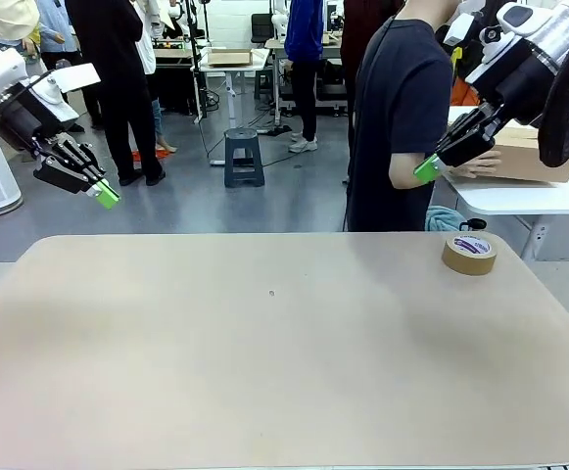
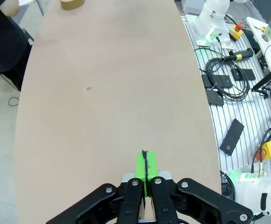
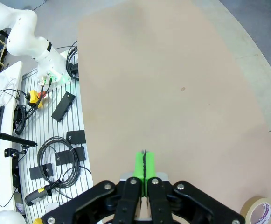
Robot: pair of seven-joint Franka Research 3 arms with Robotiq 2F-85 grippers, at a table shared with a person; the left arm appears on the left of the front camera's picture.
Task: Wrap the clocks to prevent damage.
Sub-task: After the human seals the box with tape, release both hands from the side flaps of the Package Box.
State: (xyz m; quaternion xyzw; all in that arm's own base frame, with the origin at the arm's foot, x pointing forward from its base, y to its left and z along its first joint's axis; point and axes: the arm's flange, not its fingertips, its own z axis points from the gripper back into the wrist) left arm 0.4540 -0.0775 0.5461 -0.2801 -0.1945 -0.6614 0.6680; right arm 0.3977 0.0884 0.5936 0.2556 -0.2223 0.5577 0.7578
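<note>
Bare tan table point(image 1: 264, 352) lies before us. We see a tape roll point(image 1: 469, 254) near its far right corner. Left gripper point(image 1: 106, 195) and right gripper point(image 1: 426, 169) hover above opposite ends, jaws pressed together, holding nothing. No clocks noted.

beige table point(image 1: 264, 352), tape roll point(image 1: 469, 254) near its far right corner

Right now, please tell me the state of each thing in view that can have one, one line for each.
left gripper: jaws shut, holding nothing, raised above the table's left end.
right gripper: jaws shut, holding nothing, raised above the far right.
roll of tape: lying flat on the table near its far right edge, untouched.
table: bare apart from the tape.
person: standing at the far side, one hand on a cardboard box on the side table.
</note>
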